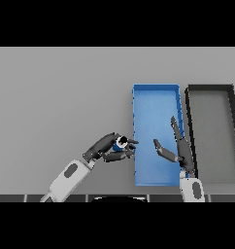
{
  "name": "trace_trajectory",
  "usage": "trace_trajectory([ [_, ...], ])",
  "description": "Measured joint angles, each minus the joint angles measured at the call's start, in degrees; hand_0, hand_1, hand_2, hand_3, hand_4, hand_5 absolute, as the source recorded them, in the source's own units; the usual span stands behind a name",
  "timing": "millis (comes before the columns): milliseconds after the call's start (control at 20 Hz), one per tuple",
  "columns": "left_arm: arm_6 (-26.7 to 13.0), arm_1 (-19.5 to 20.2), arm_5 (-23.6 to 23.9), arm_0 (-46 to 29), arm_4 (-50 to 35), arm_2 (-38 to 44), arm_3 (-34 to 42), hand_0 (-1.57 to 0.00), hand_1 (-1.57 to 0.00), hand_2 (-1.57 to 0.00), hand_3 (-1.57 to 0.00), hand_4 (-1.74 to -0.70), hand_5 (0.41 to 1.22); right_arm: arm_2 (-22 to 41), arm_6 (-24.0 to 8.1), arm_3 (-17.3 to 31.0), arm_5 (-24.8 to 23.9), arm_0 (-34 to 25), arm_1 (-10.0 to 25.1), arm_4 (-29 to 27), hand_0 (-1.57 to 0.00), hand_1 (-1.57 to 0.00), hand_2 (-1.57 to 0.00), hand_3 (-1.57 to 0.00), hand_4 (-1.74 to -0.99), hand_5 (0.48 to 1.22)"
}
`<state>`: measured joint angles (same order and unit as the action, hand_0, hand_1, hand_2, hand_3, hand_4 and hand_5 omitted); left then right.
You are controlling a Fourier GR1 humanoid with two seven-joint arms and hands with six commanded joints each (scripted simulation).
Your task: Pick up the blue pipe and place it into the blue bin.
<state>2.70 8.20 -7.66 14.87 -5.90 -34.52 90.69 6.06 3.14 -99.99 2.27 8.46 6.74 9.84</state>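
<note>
left hand point(109, 147): curled round blue pipe point(120, 142), just left of blue bin point(156, 92), outside its wall | right hand point(178, 146): fingers straight, spread wide, over bin's right side | black bin point(234, 116): right beside blue bin

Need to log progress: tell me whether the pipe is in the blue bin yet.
Not yet. The left hand holds the pipe just outside the bin, beside its left wall.

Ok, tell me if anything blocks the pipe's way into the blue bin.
Nothing visible does. The left hand holds the blue pipe right beside the blue bin, at its left wall. The right hand hovers open over the bin's right side, off that path.
</note>
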Motion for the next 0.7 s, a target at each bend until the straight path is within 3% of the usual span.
trace_trajectory([
  [250, -0.9, 0.1, -0.2, -0.2, 0.3, 0.0, -0.3, -1.57, -1.57, -1.57, -1.5, -1.74, 1.22, -0.6, 0.9, 0.8, 0.5, 0.4, 0.2, -0.9, 0.0, 0.0, 0.0, 0.0, -1.186, 0.615],
  [350, -1.7, 0.0, 0.0, 0.5, 0.6, 0.3, -1.0, -1.57, -1.57, -1.57, -1.5, -1.74, 1.22, -1.4, 4.8, -1.7, 3.8, 0.6, 1.0, -5.8, 0.0, 0.0, 0.0, 0.0, -1.195, 0.608],
  [400, -0.9, -0.2, -0.1, 0.1, 0.7, -0.2, -0.6, -1.57, -1.57, -1.57, -1.5, -1.74, 1.22, -1.9, 4.6, -3.7, 7.2, 0.5, 1.7, -10.9, 0.0, 0.0, 0.0, 0.0, -1.212, 0.589],
  [600, -1.5, -0.2, 0.2, 0.5, 0.3, -0.1, -0.6, -1.57, -1.57, -1.57, -1.49, -1.74, 1.221, -1.6, -2.5, -9.8, 17.6, -3.3, 8.8, -23.3, 0.0, 0.0, 0.0, 0.0, -1.303, 0.515],
  [700, -1.3, -0.5, 0.2, 1.3, 0.5, -0.3, -0.8, -1.57, -1.57, -1.57, -1.49, -1.74, 1.221, -0.3, -7.4, -13.7, 20.2, -6.2, 11.9, -27.5, 0.0, 0.0, 0.0, 0.0, -1.319, 0.501],
])
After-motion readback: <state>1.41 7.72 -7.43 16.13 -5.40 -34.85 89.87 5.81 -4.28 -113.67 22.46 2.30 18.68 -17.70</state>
